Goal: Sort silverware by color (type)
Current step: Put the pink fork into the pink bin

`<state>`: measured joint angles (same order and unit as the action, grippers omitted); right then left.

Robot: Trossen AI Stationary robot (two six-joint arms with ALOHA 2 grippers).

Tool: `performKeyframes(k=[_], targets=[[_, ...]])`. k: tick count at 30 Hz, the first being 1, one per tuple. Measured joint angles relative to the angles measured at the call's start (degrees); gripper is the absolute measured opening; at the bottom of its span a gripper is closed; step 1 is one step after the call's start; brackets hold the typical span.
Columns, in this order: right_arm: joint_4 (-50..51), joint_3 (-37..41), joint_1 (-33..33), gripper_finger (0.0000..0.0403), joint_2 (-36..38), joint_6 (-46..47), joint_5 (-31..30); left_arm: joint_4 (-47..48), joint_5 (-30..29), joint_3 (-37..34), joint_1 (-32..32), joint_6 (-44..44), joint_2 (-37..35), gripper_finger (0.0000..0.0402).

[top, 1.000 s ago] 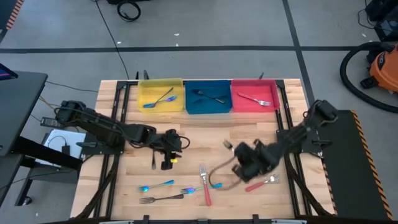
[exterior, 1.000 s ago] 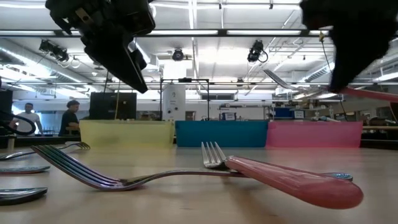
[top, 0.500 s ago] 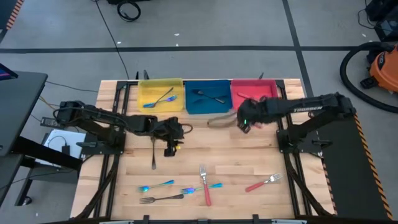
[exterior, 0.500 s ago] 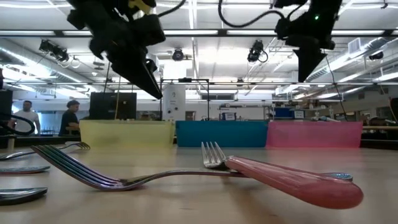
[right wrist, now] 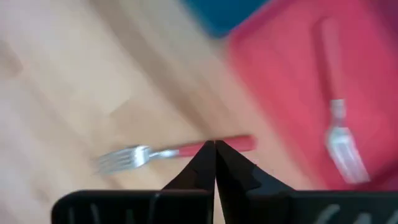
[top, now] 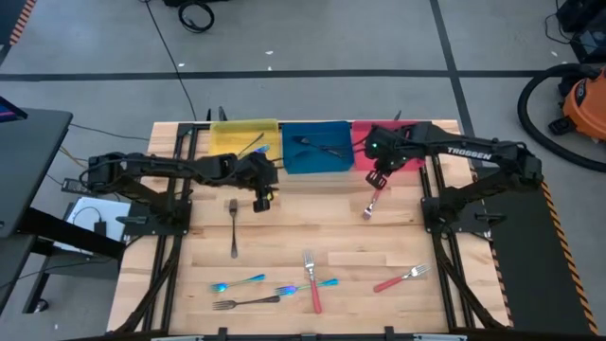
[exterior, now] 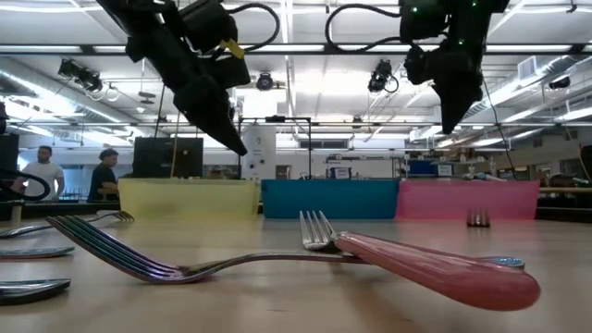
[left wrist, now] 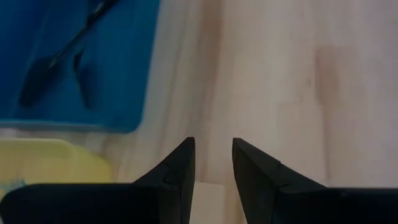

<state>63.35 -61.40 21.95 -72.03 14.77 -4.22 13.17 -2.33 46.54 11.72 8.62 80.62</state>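
Around your wooden table (top: 303, 227) you have grey floor (top: 312, 33) crossed by dark tape lines, an orange vacuum (top: 585, 99) at the right, and, looking level across, a hall under bright ceiling strip lights (exterior: 305, 46) with two people (exterior: 42, 171) far off at the left

Only one word to read: "TROSSEN", in white letters along the right arm (top: 471, 153) (seen from the high view). No other words, numbers or signs clear enough to read anywhere else.
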Motion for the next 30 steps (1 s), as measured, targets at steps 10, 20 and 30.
performKeyframes(k=[10, 20, 30], targets=[[-1.2, 3.1, -1.4, 0.0045, 0.0, 0.5, 1.8, 0.0, 0.0, 0.0, 3.3, 3.3, 0.0, 0.0107], [-9.2, 11.0, -1.3, 0.0110, 0.0, 18.1, 2.2, 0.0, 0.0, 0.0, 4.0, 4.7, 0.0, 0.0107], [-12.2, 16.2, -2.2, 0.0148, 0.0, 31.6, 2.6, 0.3, 0.0, 0.0, 4.0, 4.7, 0.0, 0.0107]])
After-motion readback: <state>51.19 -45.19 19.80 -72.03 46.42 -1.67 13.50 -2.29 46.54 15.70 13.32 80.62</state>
